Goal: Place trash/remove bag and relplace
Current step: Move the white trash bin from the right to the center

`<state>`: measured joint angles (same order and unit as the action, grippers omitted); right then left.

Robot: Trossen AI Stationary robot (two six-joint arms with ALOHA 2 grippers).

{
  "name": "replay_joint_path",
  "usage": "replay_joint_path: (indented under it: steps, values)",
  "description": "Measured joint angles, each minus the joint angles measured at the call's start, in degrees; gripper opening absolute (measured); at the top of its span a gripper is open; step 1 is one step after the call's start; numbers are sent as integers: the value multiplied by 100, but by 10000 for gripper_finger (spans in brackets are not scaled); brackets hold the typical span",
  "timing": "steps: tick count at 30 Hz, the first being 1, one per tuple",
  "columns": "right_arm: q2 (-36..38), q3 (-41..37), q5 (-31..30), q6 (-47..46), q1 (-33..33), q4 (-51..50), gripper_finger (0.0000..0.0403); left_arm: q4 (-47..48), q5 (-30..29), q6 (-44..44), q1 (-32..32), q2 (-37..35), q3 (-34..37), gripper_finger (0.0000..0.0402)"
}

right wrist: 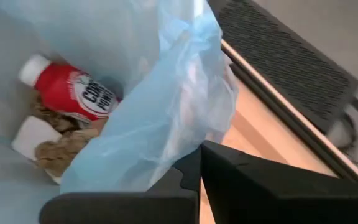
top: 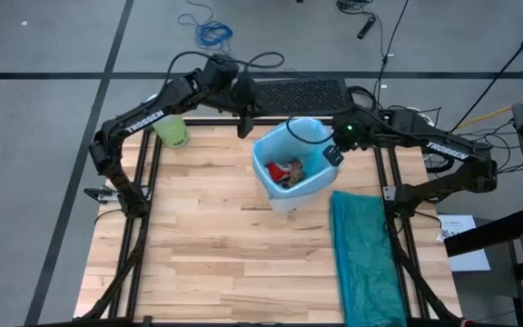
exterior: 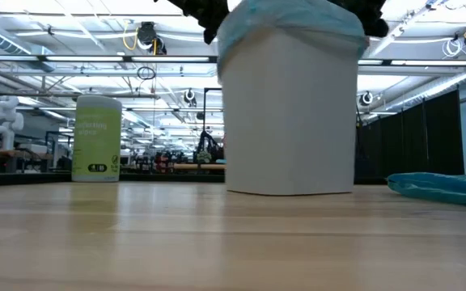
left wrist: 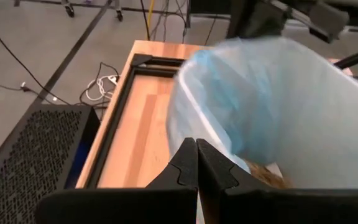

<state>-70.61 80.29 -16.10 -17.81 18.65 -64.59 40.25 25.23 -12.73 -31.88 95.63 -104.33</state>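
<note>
**Q:** Left gripper (left wrist: 196, 163) — what position and state?

**A:** Fingers pressed together, tips meeting, at the far-left rim of the white plastic wastebasket (exterior: 290, 121). Whether any plastic is caught between them cannot be told. In the high view it (top: 243, 123) hangs just beside that rim.

**Q:** And the right gripper (right wrist: 199, 163)?

**A:** Also pressed together, at the opposite, right-hand rim (top: 333, 154). A fold of the thin, translucent sky-blue plastic bin liner (right wrist: 166, 118) lies against its fingers; a firm pinch cannot be confirmed.

**Q:** Where is the liner?

**A:** One liner (top: 300, 136), seated inside the single wastebasket, its edge folded over the rim, as the low view (exterior: 290, 20) shows. The wastebasket stands on the wooden slatted table (top: 207, 227), toward the far edge, between the two arms.

**Q:** What trash can be counted inside?

**A:** One small red container with a white cap (right wrist: 70, 90), lying on its side; a cluster of crumpled brown paper wads (right wrist: 64, 149), number not resolvable; one white scrap (right wrist: 33, 137) beside them.

**Q:** Other items on the table?

**A:** One large pale-green bottle (exterior: 96, 137), upright near the far-left corner, well apart from the wastebasket. One darker teal-green plastic bag (top: 363, 254), laid flat along the right side.
</note>
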Motion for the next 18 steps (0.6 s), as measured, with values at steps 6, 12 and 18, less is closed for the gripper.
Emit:
replay_joint_path:
  steps: [6,12,18]
  values:
    - [-6,-167,398,182,-118,591,0,-493,-134,130,2,-172,508,0]
    - [-13,-590,740,232,-315,1003,0,-2109,-425,388,49,-893,2082,0]
    - [-13,-881,740,366,-453,1549,0,-3855,-482,509,319,-2207,3950,0]
